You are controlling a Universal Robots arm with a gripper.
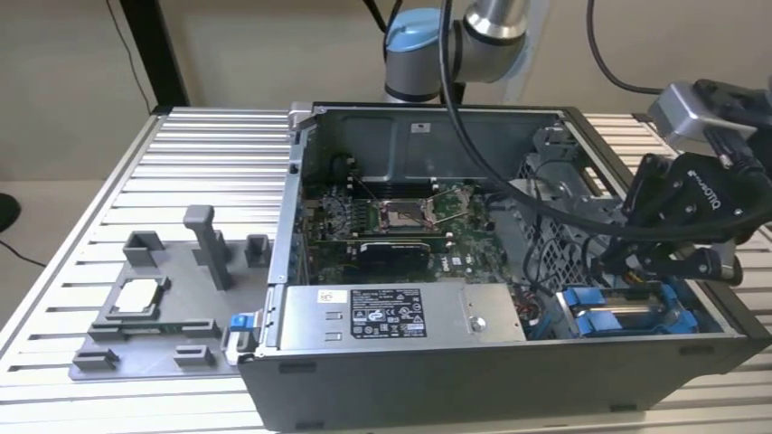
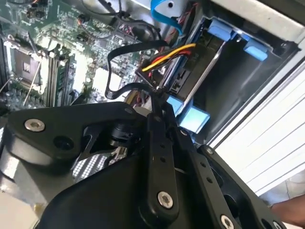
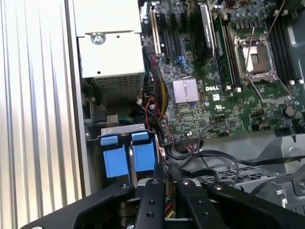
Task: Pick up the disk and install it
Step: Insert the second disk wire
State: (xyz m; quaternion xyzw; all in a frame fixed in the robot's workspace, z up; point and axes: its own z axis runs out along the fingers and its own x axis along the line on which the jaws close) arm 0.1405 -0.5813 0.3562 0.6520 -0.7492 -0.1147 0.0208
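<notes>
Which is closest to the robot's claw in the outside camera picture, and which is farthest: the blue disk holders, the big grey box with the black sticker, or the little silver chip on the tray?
From the gripper:
1. Blue disk carriers, just below it inside the case.
2. Grey box, along the case's front edge.
3. Silver chip, outside the case at the exterior view's left.

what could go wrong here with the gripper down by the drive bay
1. The gripper hangs right over the blue disk carriers; slightly off line, the disk could jam in its bay.
2. Loose cables run beside the bay and may snag the fingers.
</notes>
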